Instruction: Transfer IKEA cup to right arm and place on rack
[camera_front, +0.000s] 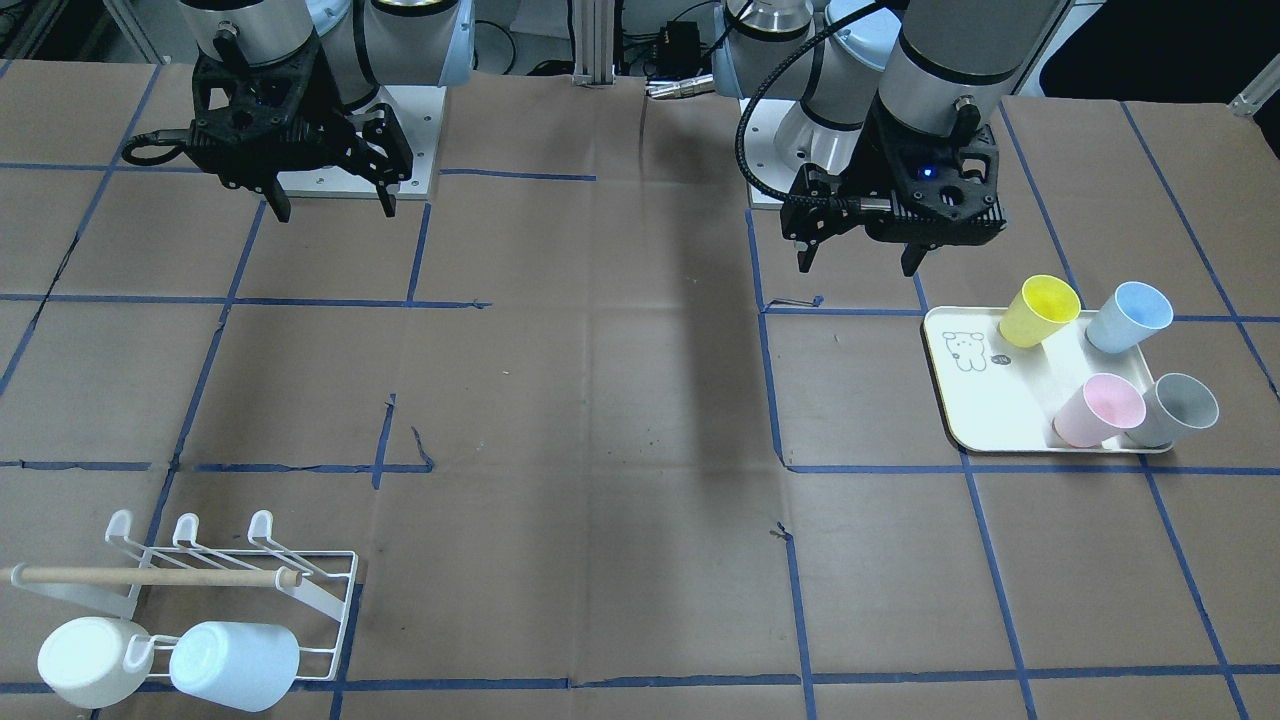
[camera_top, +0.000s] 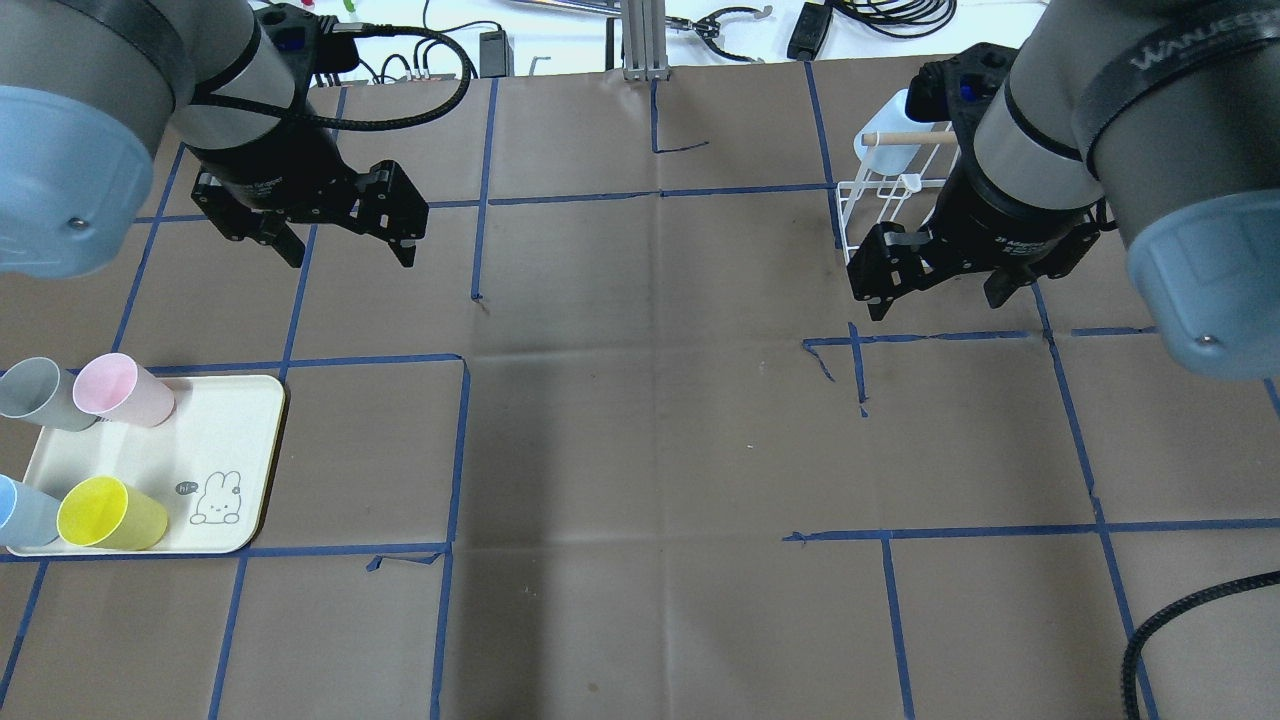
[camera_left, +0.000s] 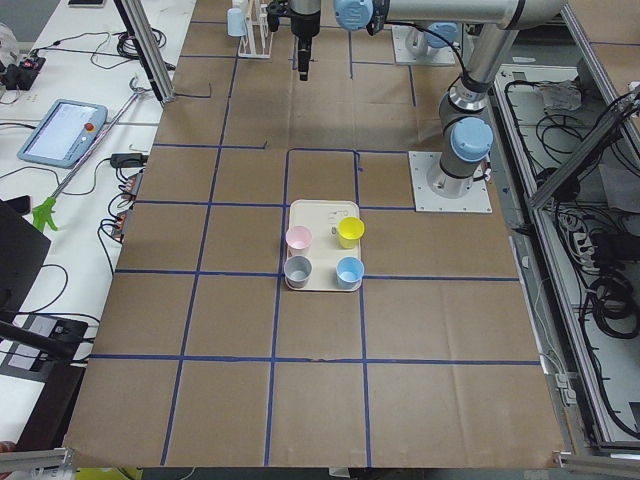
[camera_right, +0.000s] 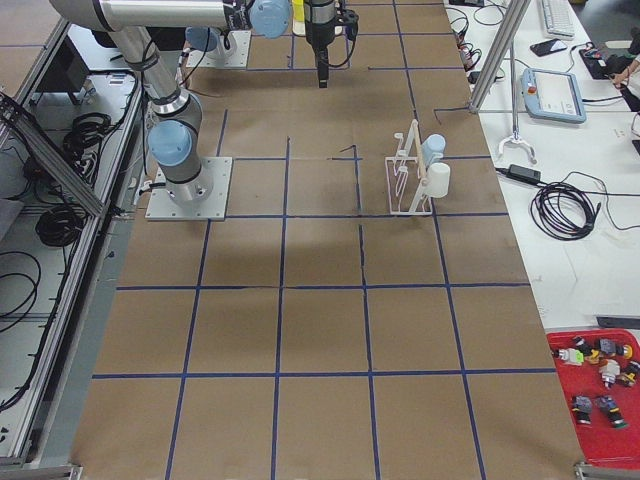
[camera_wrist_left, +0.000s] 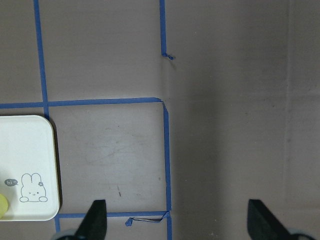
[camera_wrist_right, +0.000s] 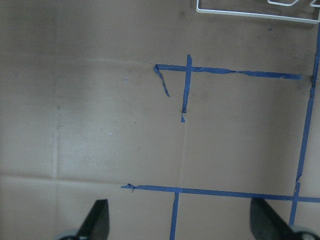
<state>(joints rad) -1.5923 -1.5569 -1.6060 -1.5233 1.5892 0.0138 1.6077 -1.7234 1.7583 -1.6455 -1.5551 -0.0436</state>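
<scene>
The front view shows the rack (camera_front: 312, 592) whole, near an edge of the tabletop (camera_front: 620, 400), with a white cup (camera_front: 90, 660) and a bluish cup (camera_front: 235, 665) hung on its prongs; overhead, the right arm (camera_top: 1040, 170) hides most of it. A yellow cup (camera_front: 1040, 310), blue cup (camera_front: 1128, 317), pink cup (camera_front: 1098, 410) and grey cup (camera_front: 1178, 410) stand on the tray (camera_front: 985, 400) (mouths up), near the left claw (camera_front: 858, 262). Both claws are spread and hold nothing; the right claw (camera_front: 334, 210) hangs well apart from the rack. Brown paper with blue tape lines covers the tabletop; cables (camera_right: 565, 205) and a red bin (camera_right: 600, 385) lie alongside.

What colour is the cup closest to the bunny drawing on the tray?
The cup is yellow, clearest in the exterior front-facing view.
</scene>
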